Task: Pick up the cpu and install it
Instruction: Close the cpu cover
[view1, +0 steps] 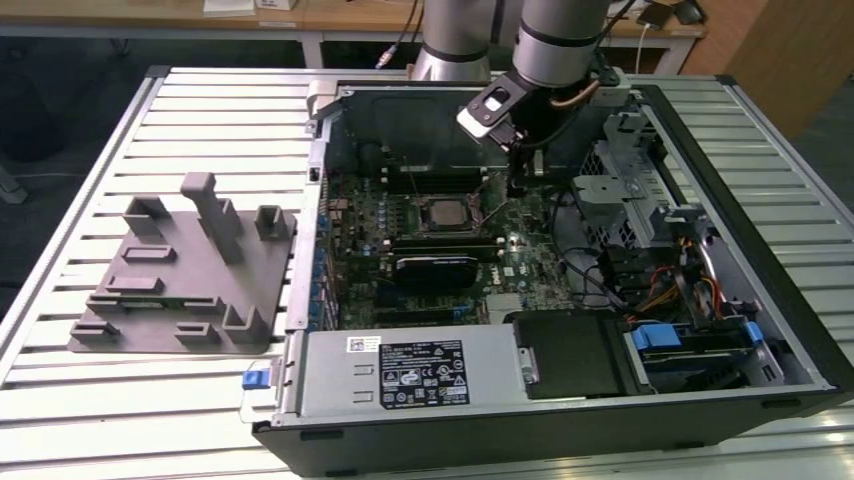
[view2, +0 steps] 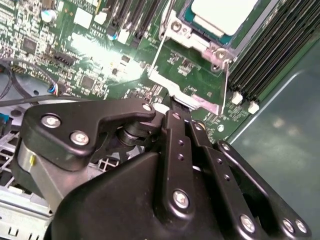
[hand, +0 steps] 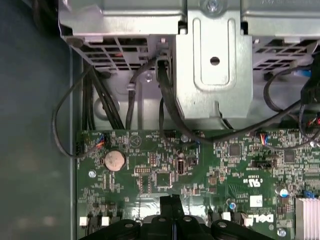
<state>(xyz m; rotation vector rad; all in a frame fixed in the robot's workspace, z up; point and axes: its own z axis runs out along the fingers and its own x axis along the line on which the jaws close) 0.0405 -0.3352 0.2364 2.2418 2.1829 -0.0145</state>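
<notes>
My end effector (view2: 179, 111) is closed, fingertips pressed together with nothing between them, low over the motherboard (hand: 150, 165) inside the open computer case (view1: 534, 445). The cpu (view2: 225, 14) lies in its socket just beside me, and the socket's raised metal frame (view2: 186, 94) ends right at my fingertips

Looks like a robotics lab or hardware-assembly workshop. Marked out by a slatted aluminium desk (view1: 134, 420), an industrial robot arm (view1: 554, 40) reaching over it, an opened computer case (view1: 801, 335) with bare motherboard (view1: 534, 285), and a grey fixture block (view1: 174, 290) on the exterior view's left. Backed, on the far side, by wooden benches (view1: 347, 15).
</notes>
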